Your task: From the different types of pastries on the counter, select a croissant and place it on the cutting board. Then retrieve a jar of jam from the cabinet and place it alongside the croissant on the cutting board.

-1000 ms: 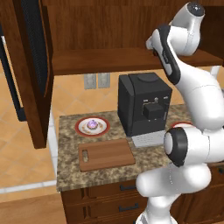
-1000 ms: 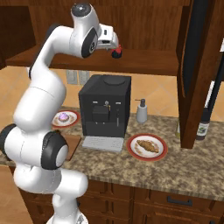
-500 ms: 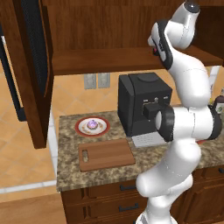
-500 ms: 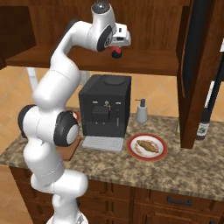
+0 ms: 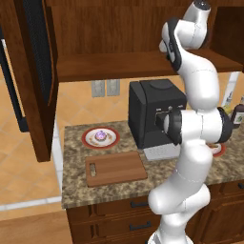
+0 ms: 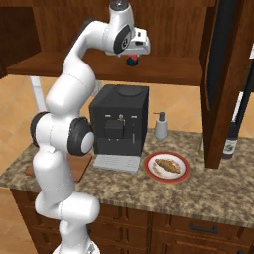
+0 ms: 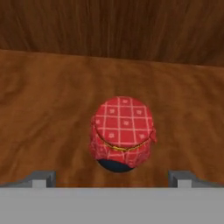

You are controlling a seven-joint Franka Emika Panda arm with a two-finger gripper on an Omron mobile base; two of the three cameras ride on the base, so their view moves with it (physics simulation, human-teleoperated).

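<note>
Hovering over the cabinet [image 6: 168, 74] shelf, the gripper [image 7: 113, 177] points down at the jam jar [image 7: 122, 133], its fingertips [image 7: 41, 178] spread wide, one to each side of the jar and not touching it. From the hand view the jar sits upright on the wood shelf, its red checked cloth lid tied with a thin gold band and a sliver of dark body showing beneath; the cabinet's back wall rises just behind it. From the right base view the jar [image 6: 132, 61] shows as a small red spot just under the hand, on the shelf directly above the black coffee machine [image 6: 119, 119].

The croissant [image 6: 167, 165] lies on a red-rimmed plate [image 6: 166, 176] on the counter [image 6: 208, 193], just right of the coffee machine's tray, with a soap dispenser [image 6: 160, 126] behind it. A dark bottle [image 6: 229, 141] stands near the open cabinet door [image 6: 221, 79] at the right.

From the left base view the cutting board [image 5: 116, 168] lies flat on the counter in front of the machine's left side, handle hole toward the left, nothing on it. Behind it a cupcake [image 5: 100, 136] with purple frosting sits on its own red-rimmed plate [image 5: 88, 140]. The board does not touch that plate; they lie apart
</note>
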